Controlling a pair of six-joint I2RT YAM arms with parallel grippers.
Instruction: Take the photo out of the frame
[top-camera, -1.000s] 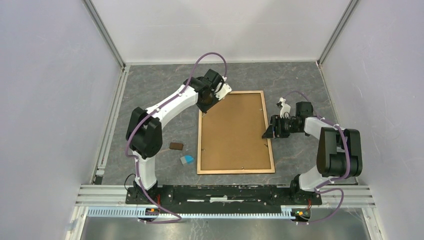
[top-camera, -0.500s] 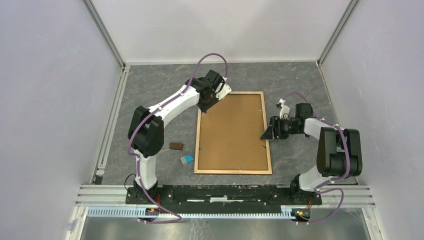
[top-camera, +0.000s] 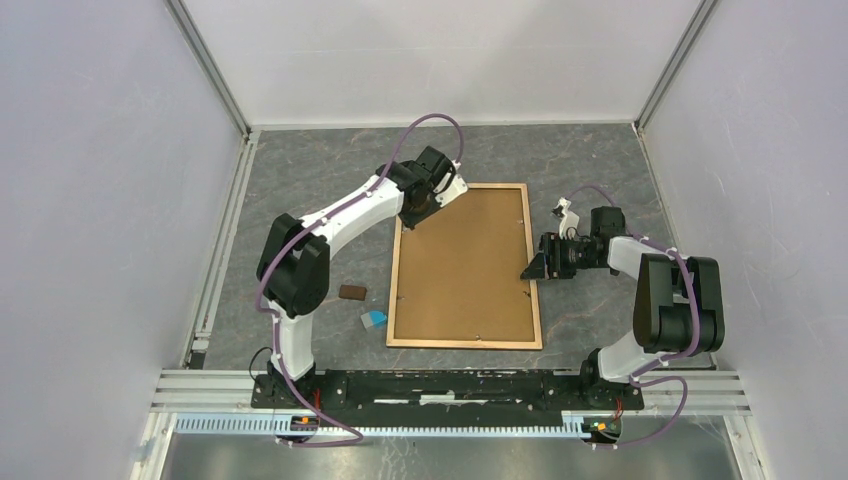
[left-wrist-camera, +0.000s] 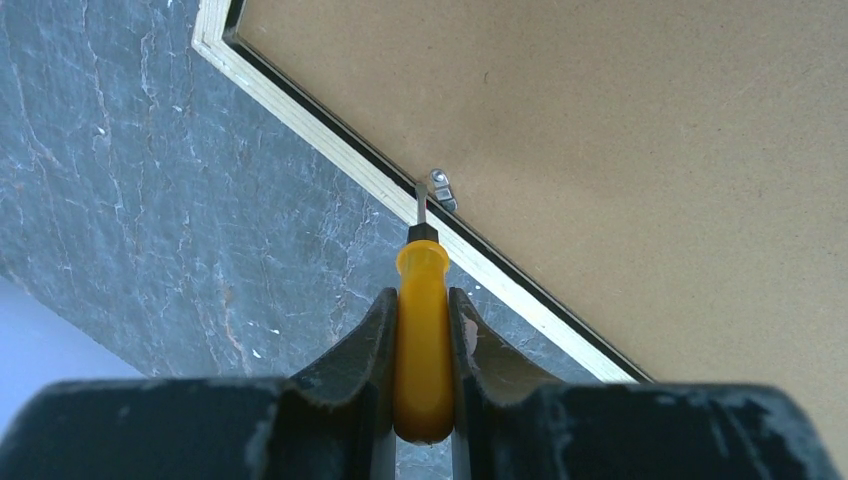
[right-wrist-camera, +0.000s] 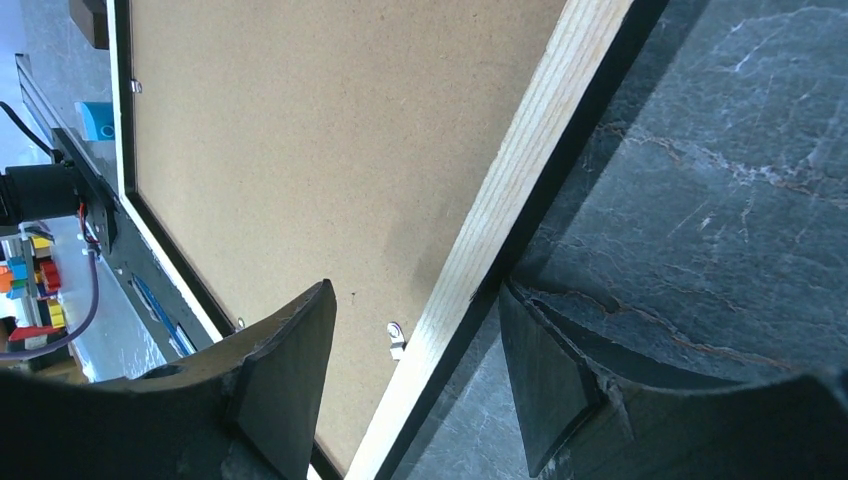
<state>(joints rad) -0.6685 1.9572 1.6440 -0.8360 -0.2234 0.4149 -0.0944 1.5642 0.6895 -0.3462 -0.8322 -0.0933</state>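
The frame (top-camera: 463, 345) lies face down, its brown backing board (top-camera: 465, 265) up; the photo is hidden beneath it. My left gripper (top-camera: 413, 208) is shut on a yellow-handled screwdriver (left-wrist-camera: 423, 330). The blade tip rests by a small metal clip (left-wrist-camera: 441, 188) on the frame's left rim (left-wrist-camera: 330, 150), near the far left corner. My right gripper (top-camera: 530, 268) is open and straddles the frame's right rim (right-wrist-camera: 530, 150). One finger (right-wrist-camera: 285, 370) is over the board and the other (right-wrist-camera: 545, 385) is outside, over the table. Another clip (right-wrist-camera: 396, 338) sits between them.
A small brown block (top-camera: 352, 292) and a blue piece (top-camera: 373, 319) lie on the grey marbled table, left of the frame's near corner. The arms' black base rail (top-camera: 450, 385) runs along the near edge. White walls enclose the table on three sides.
The frame has slid a little to the left, mostly at its near end. The left wrist has turned slightly with the screwdriver. The right gripper shifted slightly left.
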